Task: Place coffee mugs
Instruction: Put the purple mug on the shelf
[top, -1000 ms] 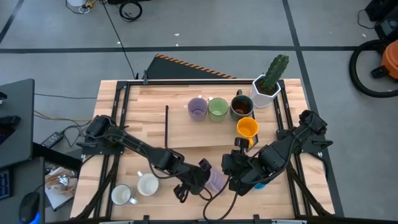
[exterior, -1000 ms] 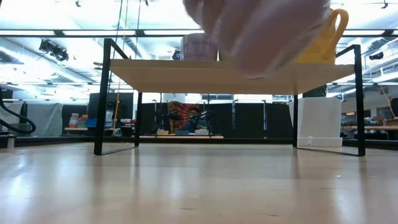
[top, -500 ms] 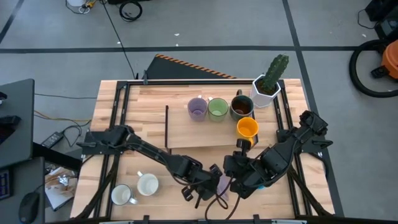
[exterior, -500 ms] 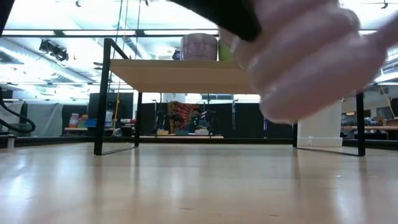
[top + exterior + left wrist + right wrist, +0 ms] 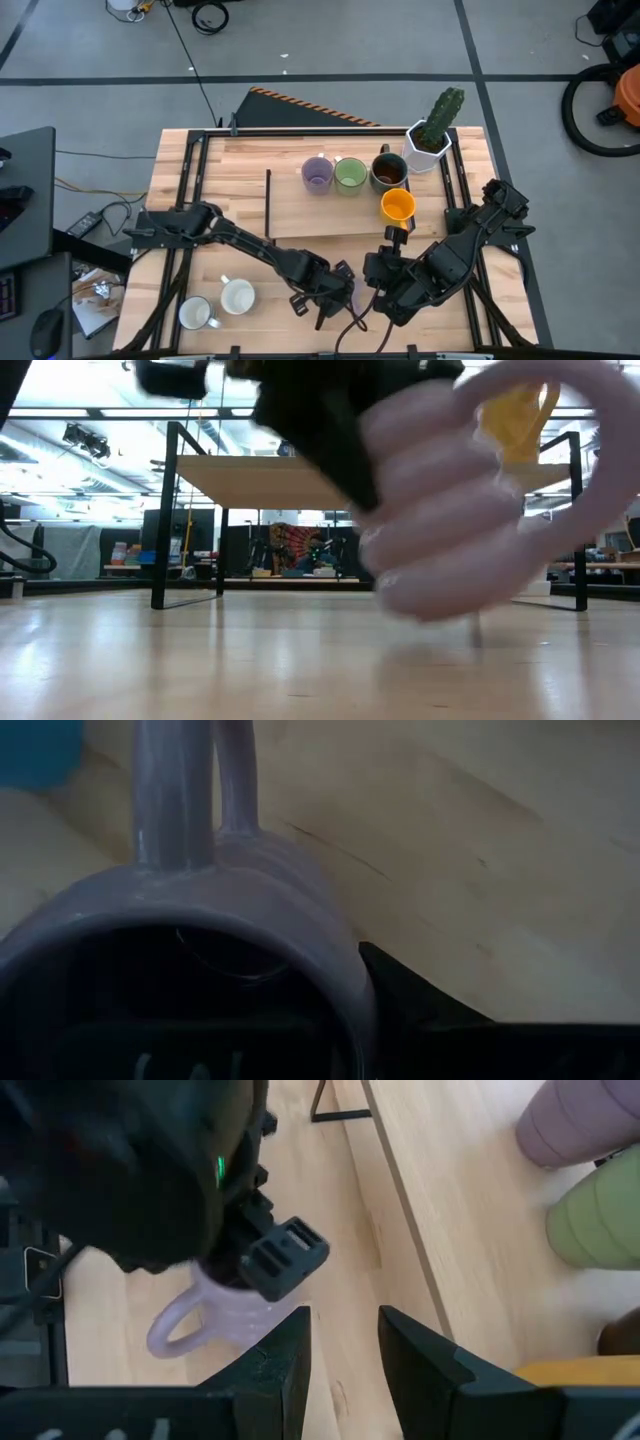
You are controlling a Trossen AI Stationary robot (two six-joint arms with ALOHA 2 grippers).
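I see the wooden table (image 5: 200,215) from above, with a low raised shelf (image 5: 310,210) on its back half and both arms meeting near the front edge. At the back right corner stands one white pot with a cactus (image 5: 432,135).

I count seven mugs in the high view. Four stand on the shelf: one lilac mug (image 5: 317,173), one green mug (image 5: 350,175), one dark brown mug (image 5: 388,172) in a row, and one orange mug (image 5: 398,205) just in front of the brown one. Two white mugs (image 5: 224,304) stand at the front left corner, close together. The second lilac mug (image 5: 480,510) is in the left gripper (image 5: 335,292): its fingers are nearly shut on the rim, one inside the cup, and the mug is tilted on its side, low at the front middle.

The right gripper (image 5: 340,1350) is just beside it, its jaws partly apart and holding nothing.

The left end of the shelf is bare, and so is the table in front of the shelf. The front middle is crowded by the two arms.
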